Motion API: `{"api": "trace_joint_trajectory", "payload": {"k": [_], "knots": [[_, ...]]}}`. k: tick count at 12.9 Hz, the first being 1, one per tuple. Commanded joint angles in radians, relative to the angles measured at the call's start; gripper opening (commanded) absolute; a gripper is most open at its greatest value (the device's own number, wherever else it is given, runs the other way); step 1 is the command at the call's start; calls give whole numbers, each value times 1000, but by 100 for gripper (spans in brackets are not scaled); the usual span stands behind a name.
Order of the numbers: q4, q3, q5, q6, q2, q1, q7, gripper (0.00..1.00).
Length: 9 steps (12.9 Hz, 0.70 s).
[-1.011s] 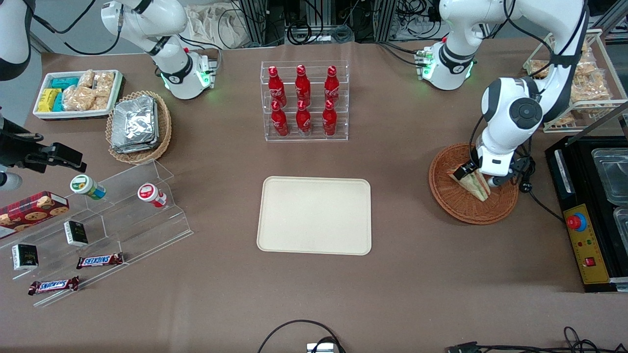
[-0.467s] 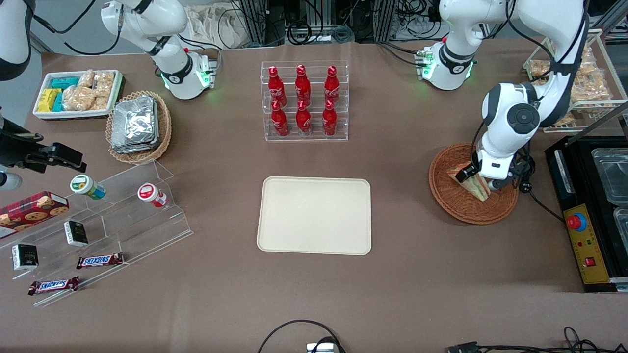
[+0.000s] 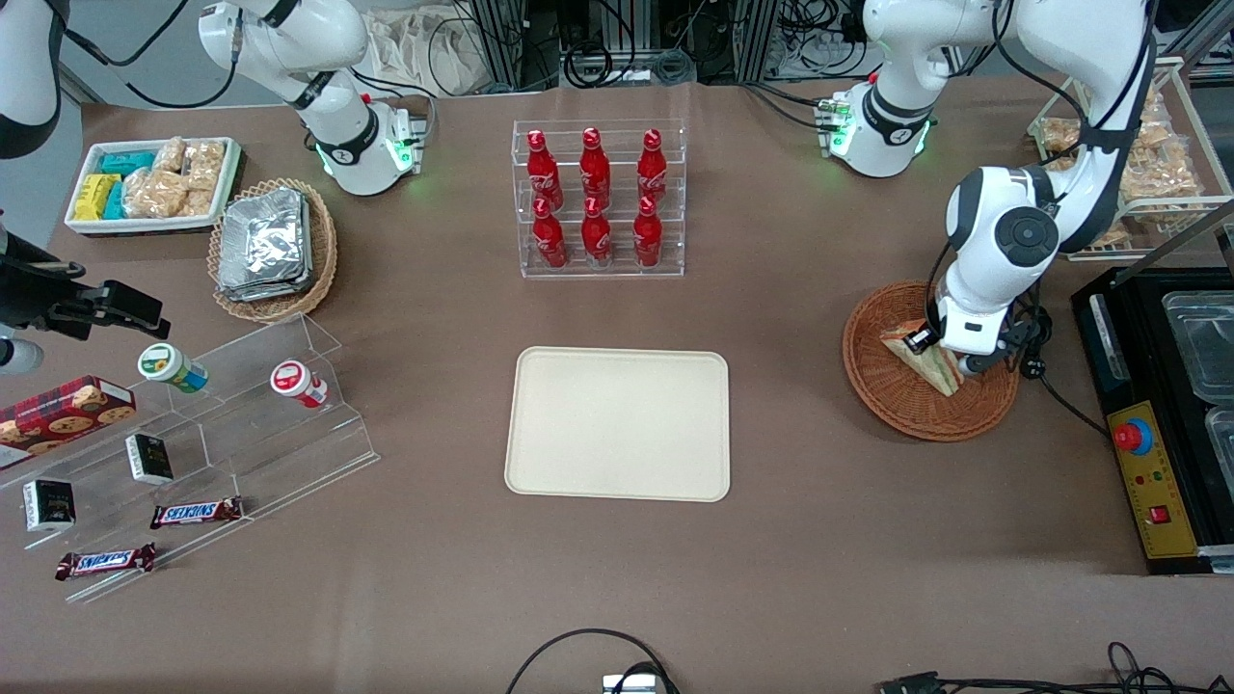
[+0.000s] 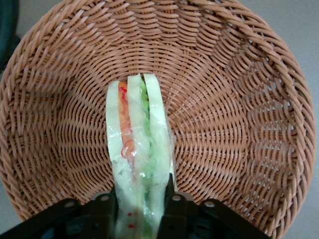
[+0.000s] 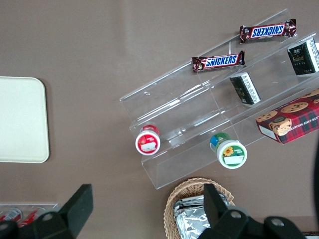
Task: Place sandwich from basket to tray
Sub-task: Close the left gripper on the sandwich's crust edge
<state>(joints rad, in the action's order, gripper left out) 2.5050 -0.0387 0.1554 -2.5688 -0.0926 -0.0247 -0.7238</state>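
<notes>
The sandwich [image 3: 927, 361], a wrapped white-bread wedge with green and orange filling, stands on edge in the round reddish-brown basket [image 3: 892, 405]. My left gripper [image 3: 948, 352] reaches down into the basket and is shut on the sandwich's thick end. In the left wrist view the sandwich [image 4: 139, 134] runs out from between the black fingers [image 4: 172, 201] of the gripper [image 4: 140, 199], with the woven basket [image 4: 224, 99] under it. The cream-beige tray [image 3: 617, 424] lies bare at the table's middle, toward the parked arm's end from the basket.
A clear rack of red bottles [image 3: 598, 198] stands farther from the camera than the tray. A black machine with a red button [image 3: 1147, 443] sits beside the basket, and a wire rack of snack bags [image 3: 1152, 164] stands farther back. A tan basket of foil packs [image 3: 275, 246] and a clear stepped shelf [image 3: 193, 434] are at the parked arm's end.
My gripper has come down a little within the basket and shut on the sandwich, which has stayed where it was. The tray and the basket have not moved.
</notes>
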Motion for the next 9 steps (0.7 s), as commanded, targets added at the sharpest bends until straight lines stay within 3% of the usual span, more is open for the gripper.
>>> {"api": "trace_joint_trajectory", "payload": {"k": [1,3,9], "knots": [[1,-3,24,-8,17,6,-14,6],[-20,-4,27,59,56,3,7,6],[-178,-12,9,295,126,-9,347,8]]}}
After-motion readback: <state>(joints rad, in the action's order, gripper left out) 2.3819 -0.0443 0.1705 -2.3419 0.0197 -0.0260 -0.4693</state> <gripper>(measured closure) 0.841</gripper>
